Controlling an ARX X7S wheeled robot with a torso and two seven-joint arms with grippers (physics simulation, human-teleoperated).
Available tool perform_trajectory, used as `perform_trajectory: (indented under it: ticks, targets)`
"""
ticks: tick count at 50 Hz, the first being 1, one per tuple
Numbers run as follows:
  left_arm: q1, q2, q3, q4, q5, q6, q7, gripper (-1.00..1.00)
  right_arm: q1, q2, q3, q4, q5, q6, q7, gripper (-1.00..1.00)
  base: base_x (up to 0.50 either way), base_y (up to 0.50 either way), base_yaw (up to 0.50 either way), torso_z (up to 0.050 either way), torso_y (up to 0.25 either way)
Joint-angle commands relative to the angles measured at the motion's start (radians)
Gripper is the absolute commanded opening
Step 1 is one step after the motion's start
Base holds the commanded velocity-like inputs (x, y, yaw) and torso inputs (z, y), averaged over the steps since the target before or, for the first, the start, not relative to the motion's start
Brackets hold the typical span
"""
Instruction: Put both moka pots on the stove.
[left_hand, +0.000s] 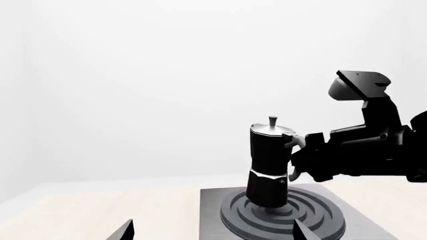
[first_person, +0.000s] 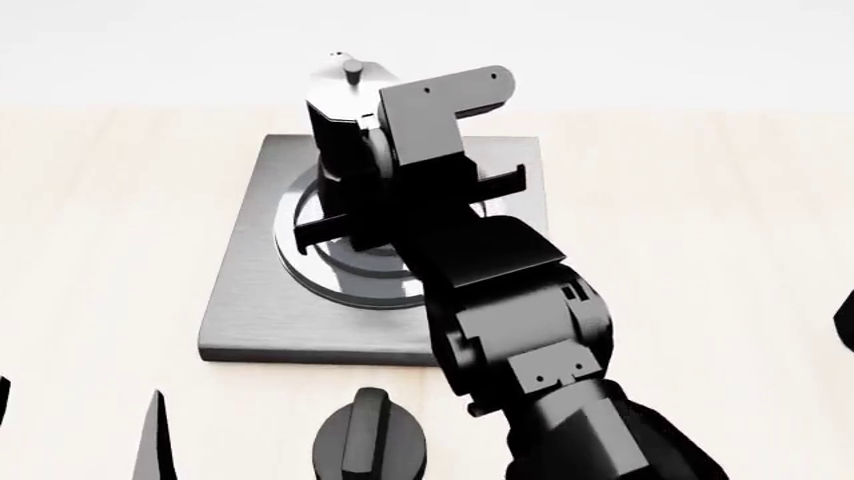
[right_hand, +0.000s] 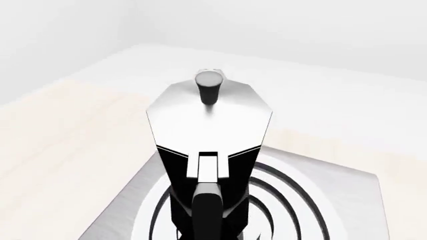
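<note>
So, nearest the robot in the head view: black dial knob (first_person: 370, 440) on the table (first_person: 107, 250), just in front of the stove (first_person: 254, 300). Left gripper (left_hand: 210, 231): only two fingertips show in its own wrist view, well apart, nothing between them, low and short of the stove's near edge. Right gripper (left_hand: 303, 157) is at the moka pot (left_hand: 269, 167), on its handle side, fingers around the handle; can't tell how tightly they clamp. Pot is over the ring burner (left_hand: 283, 215) in the stove's middle, leaning slightly, base at the rings; contact unclear. Second pot only partly in view, at the head view's right edge.
</note>
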Motion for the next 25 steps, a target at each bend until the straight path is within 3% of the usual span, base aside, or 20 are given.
perform_trajectory:
  ticks: [1,25]
  targets:
    - [0.001,-0.001,0.001,-0.001,-0.001,0.004,-0.002,1.0,0.033,-0.004,-0.148,0.063,0.132,-0.086,0.004,-1.0,0.0,0.0,0.0,0.0,0.0]
    - [-0.002,-0.005,0.006,-0.001,-0.005,0.006,-0.006,1.0,0.054,-0.004,-0.535,0.131,0.492,-0.196,0.016,-1.0,0.0,0.0,0.0,0.0,0.0]
